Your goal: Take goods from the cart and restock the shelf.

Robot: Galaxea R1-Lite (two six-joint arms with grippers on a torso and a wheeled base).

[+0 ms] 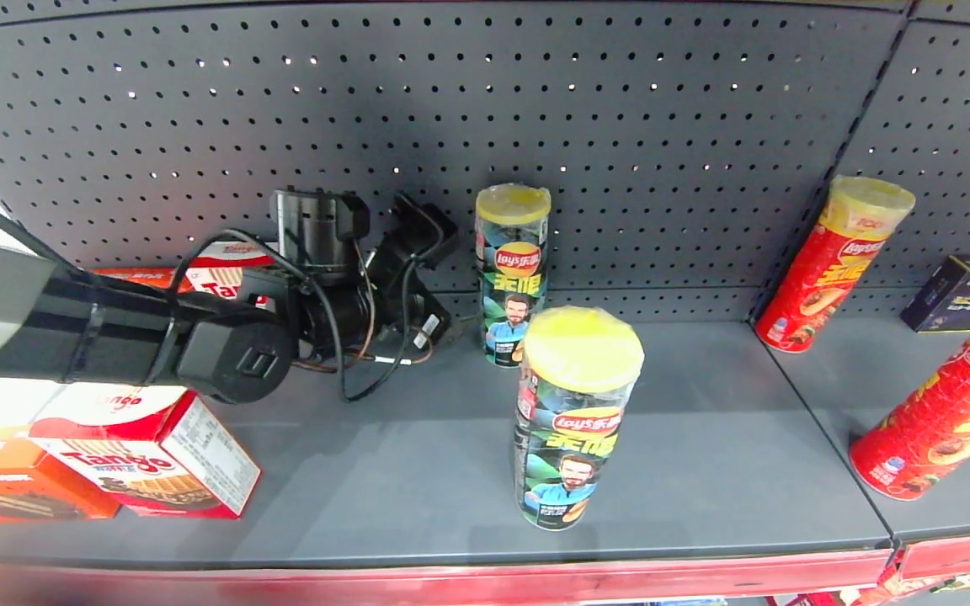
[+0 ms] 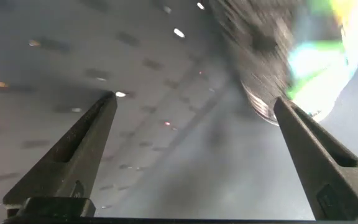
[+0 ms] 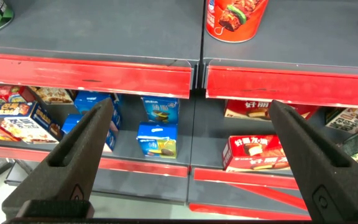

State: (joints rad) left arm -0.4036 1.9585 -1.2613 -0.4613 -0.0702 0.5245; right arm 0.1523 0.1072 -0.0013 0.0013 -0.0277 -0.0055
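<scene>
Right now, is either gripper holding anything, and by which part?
Nothing is held. The left gripper is open beside the rear can on the shelf, with nothing in it; the right gripper is open and empty too.

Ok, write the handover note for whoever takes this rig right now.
Left pincer: open, empty, at the back of the shelf beside the rear green can.
Right pincer: open, empty, out in front, facing the lower shelves.
Done: two green cans stand upright, the front green can nearer the front edge.
Left: probably pull the left arm out and fetch more goods from the cart.
</scene>
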